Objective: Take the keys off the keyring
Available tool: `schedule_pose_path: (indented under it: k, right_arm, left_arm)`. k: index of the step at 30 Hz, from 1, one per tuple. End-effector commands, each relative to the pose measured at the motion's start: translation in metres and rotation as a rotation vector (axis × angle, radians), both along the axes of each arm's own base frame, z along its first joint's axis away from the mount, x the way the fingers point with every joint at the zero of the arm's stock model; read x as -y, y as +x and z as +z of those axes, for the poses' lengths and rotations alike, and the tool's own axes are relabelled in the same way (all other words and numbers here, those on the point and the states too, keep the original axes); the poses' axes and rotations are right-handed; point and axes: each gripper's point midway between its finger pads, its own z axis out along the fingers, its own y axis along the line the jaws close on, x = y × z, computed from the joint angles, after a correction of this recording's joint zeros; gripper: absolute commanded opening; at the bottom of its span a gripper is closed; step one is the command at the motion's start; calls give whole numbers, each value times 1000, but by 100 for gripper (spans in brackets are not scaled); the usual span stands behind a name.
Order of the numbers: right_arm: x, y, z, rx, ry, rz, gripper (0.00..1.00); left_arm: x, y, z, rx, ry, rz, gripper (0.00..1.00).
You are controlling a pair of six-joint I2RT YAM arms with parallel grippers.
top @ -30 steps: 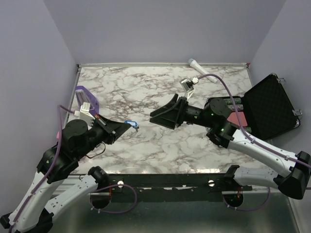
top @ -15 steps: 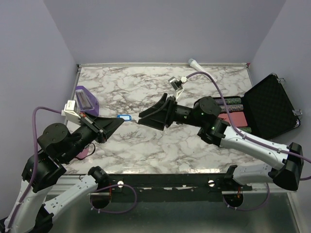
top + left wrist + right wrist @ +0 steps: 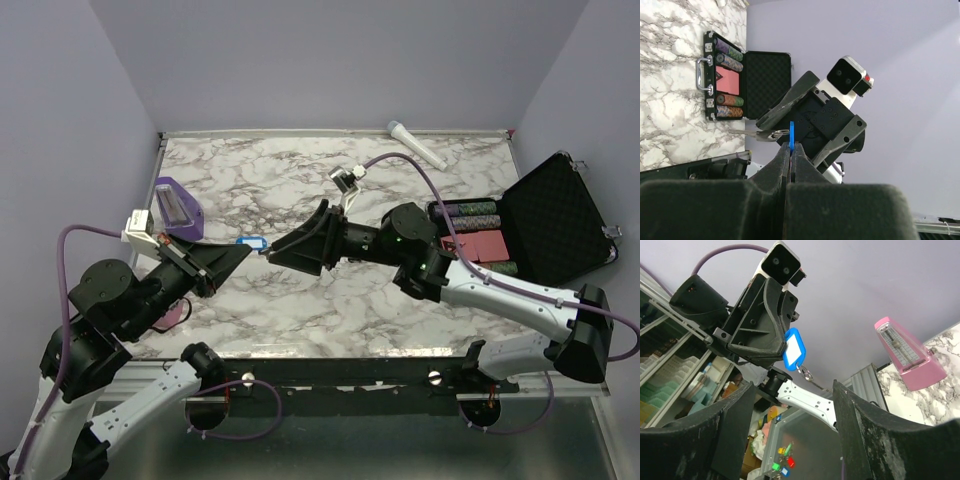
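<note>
**Item 1. Left gripper** (image 3: 243, 251): clenched on the keyring (image 3: 251, 241), pinching the blue tag by one end. From the left wrist camera the tag (image 3: 791, 135) stands edge-on as a thin blue sliver rising out of the tight seam between the fingertips. The load is held in the air above the desk (image 3: 330, 300).

**Item 2. Keyring**: blue oval tag with a white label window (image 3: 793, 348), projecting from the tip of the left gripper (image 3: 782, 345). The metal ring (image 3: 772, 134) hangs off the tag's free end, just beyond the fingertips.

**Item 3. Key** (image 3: 745, 132): small, flat, silver, attached to the ring and sticking out sideways from it, away from the left gripper's tips. Too small to make out from overhead.

**Item 4. Right gripper** (image 3: 284, 250): released, fingers spread wide, tips directed at the left gripper and very close to the tag. From its own wrist camera (image 3: 792, 385) the tag sits above the gap between the two fingers, touching neither.

**Item 5. Black case** (image 3: 555, 225): lid open, behind the right gripper beside that arm, holding rows of poker chips (image 3: 465, 210).

**Item 6. Purple wedge block** (image 3: 178, 207): on the desk behind the left gripper.

**Item 7. White cylinder** (image 3: 418, 146): at the desk's far edge, well beyond both grippers.
</note>
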Motion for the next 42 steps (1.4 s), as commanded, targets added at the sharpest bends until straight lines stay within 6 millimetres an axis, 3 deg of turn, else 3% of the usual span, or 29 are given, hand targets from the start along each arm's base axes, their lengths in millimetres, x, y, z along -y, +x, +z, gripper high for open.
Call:
schedule_pose_path:
  k: [1,8,20,31,36,42]
  right_arm:
    - [-6,-2,20,47,54,-11,70]
    - [-11,-2,20,62,47,-15,68]
    - [-16,0,19,65,37,-14,53]
    - [-21,-1,16,66,23,-11,50]
    - [-24,-1,13,62,10,-6,41]
    - [-26,-1,12,60,3,-5,37]
  left_arm:
    - [-5,-4,5,7,-25,10,0]
    - [-7,-7,7,16,-36,10,0]
    - [-9,-9,10,17,-52,12,0]
    - [-11,-10,11,21,-57,14,0]
    - [-11,-10,11,24,-59,14,0]
    - [-12,-10,10,23,-57,18,0]
